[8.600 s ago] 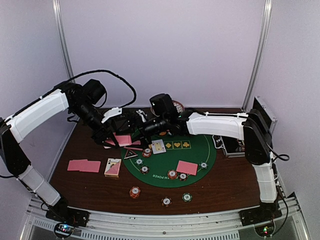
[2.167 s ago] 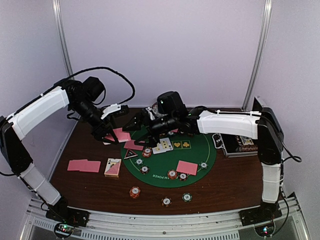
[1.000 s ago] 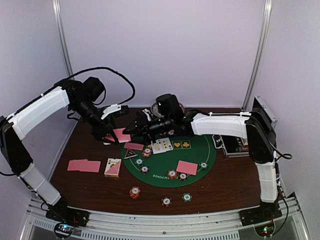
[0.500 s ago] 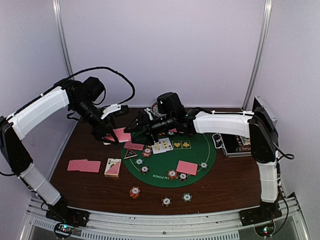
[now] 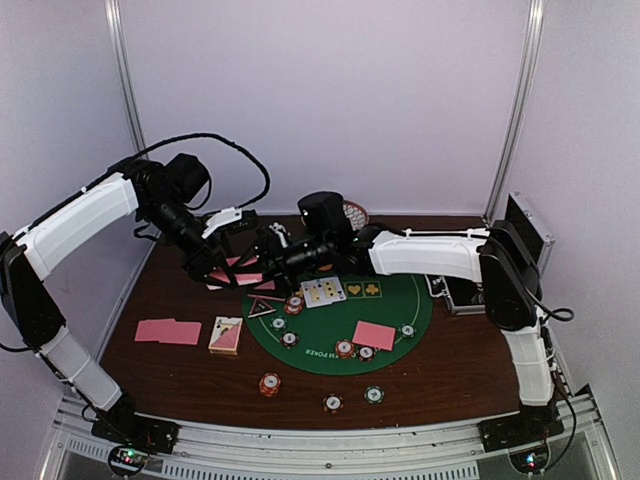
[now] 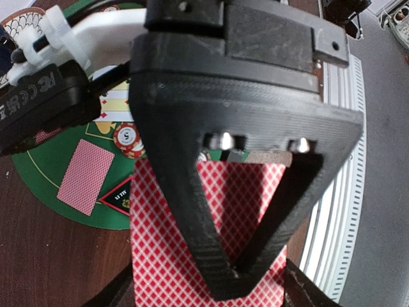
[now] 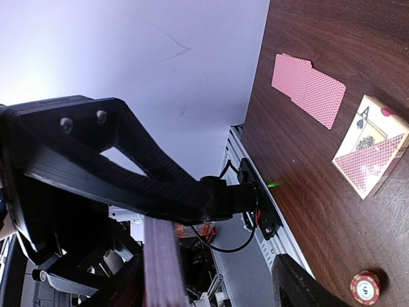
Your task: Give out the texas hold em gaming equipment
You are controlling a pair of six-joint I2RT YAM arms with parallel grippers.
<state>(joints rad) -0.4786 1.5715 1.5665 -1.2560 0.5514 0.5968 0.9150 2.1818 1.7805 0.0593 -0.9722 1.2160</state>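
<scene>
Right end effector (image 5: 264, 262) shifted left toward gripped pink-backed cards (image 6: 160, 256).

I see glossy dark wood tbl (image 5: 450, 370), matt green felt mat (image 5: 318, 340), smooth paper cards (image 5: 168, 331) w/ pink checked backs, plastic-looking chips (image 5: 270, 384).

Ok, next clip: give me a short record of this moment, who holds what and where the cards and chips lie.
left gripper: shut on a stack of pink-backed cards, held in the air
right gripper: jaws apart, at the edge of that stack
face-up cards: on the green mat, far side
face-down cards: on the mat's right; two overlapping on the table at left
chips off the mat: three near the front edge
</scene>
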